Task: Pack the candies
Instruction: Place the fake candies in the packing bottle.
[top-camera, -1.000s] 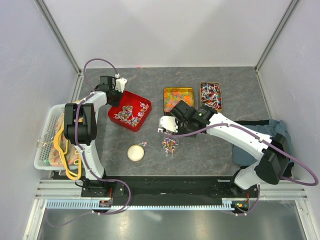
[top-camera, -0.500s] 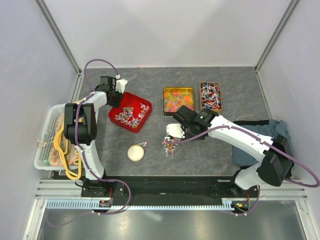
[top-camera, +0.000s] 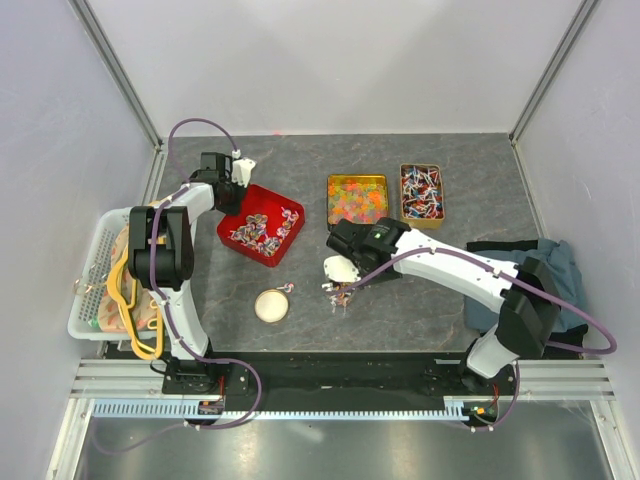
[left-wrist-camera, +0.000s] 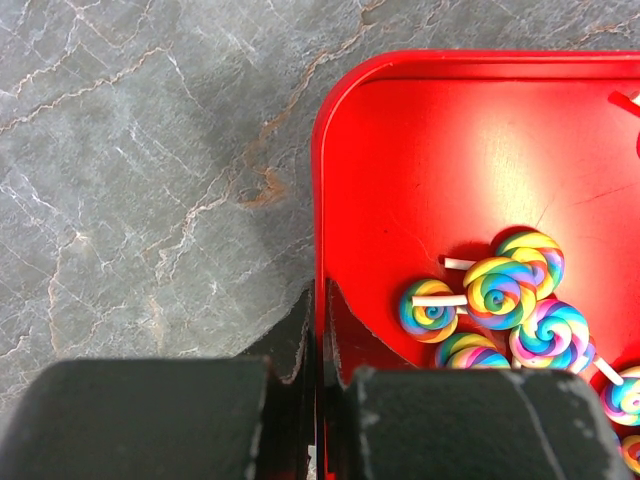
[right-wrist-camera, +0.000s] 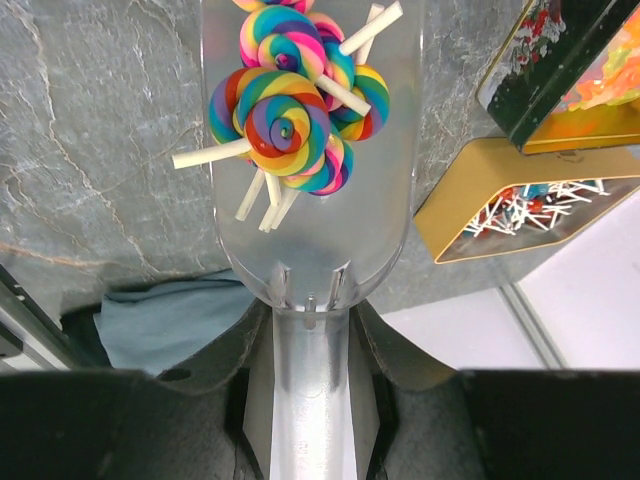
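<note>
1. Nearest the arm bases, a round cream dish (top-camera: 271, 305) lies on the grey surface (top-camera: 420, 310). One loose candy lies just beside its far right edge.

2. The right claw (right-wrist-camera: 310, 330) is clenched on the handle of a clear scoop (right-wrist-camera: 392, 150), with one finger on each side of the handle. The scoop holds a cluster of candies (right-wrist-camera: 285, 125), which are rainbow-swirl lollipops on white sticks. In the top view the scoop sits low over the surface, right of the dish and nearer than the tins.

3. At the left edge stands a white basket (top-camera: 95, 290) with yellow items in it. At the right edge lies a blue cloth (top-camera: 555, 270).

4. Farther back on the left is a red tray (top-camera: 285, 235), set at an angle and holding more candies. The left claw (left-wrist-camera: 318, 330) is clamped on the rim at the tray's far left corner, with one finger outside the wall and one inside. In the left wrist view, several candies lie just right of the inner finger.

5. Farthest back, two gold tins stand side by side.
   - The left tin (top-camera: 357, 180) holds orange and yellow pieces.
   - The right tin (top-camera: 403, 190) holds more stick candies.
</note>
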